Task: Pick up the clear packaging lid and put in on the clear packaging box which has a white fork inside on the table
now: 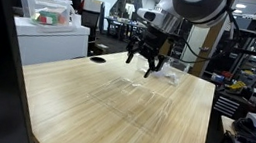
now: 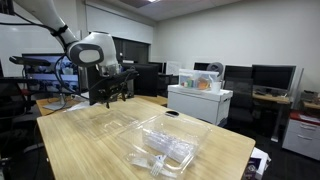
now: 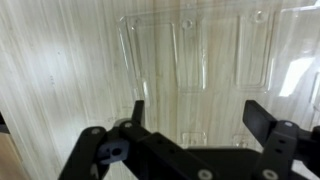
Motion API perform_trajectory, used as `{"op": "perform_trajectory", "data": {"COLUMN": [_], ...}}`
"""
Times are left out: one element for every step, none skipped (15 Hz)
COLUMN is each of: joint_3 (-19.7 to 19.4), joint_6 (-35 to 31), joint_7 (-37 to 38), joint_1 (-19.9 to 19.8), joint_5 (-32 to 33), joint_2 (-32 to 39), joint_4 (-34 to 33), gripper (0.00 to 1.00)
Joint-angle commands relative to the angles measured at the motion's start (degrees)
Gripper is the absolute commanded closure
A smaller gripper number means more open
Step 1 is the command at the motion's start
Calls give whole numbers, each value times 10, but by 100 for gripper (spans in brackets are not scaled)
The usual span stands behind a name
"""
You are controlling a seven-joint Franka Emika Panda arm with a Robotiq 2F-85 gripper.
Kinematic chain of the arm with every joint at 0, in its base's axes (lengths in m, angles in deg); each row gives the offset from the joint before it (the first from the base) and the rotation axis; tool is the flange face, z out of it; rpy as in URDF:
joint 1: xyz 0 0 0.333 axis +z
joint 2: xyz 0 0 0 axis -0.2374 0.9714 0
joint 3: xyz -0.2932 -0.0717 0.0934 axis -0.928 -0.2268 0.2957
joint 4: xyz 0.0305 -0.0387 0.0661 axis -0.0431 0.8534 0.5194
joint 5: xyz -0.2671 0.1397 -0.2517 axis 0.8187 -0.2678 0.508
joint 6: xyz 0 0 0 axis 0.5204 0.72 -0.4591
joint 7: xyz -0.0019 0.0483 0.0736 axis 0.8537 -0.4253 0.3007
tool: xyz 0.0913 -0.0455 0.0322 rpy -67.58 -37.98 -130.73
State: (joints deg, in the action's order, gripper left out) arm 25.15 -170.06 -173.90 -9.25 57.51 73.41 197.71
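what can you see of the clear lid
The lid is a wide, shallow rectangle of see-through plastic with faint moulded ridges and rounded panels. It shows mostly as glints, with the wood grain visible through it. It lies flat near the middle of the table. The open gripper hangs above it, and nothing but the table appears to touch it.

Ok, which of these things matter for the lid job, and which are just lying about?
Job: clear packaging lid, clear packaging box, white fork inside it, table, open gripper.
Lying about: white cabinet, storage bin on it, monitors.
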Motion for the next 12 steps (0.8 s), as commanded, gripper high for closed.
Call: {"op": "perform_trajectory", "data": {"joint_3": [28,37,47,59,68,76,84,90,95,100,104,105], "joint_6": [9,8,5,3,3,2,1,-1,-4,-4,-4,-4], "joint_7": [-53,-60,-66,-69,-69,-66,-65,-63,-61,-60,-59,-58], "joint_1": [-35,-43,-50,-59,-64,-69,-73,-77,-81,-85,-89,-93], "joint_5": [-13,-12,-13,-12,-11,-8,-6,-4,-2,0,3,8], "joint_2": [46,58,70,82,89,95,102,108,113,117,121,125], "joint_4": [-39,-46,-51,-56,-57,-57,-57,-56,-54,-54,-54,-54], "gripper": [0,0,0,0,0,0,0,0,0,0,0,0]}}
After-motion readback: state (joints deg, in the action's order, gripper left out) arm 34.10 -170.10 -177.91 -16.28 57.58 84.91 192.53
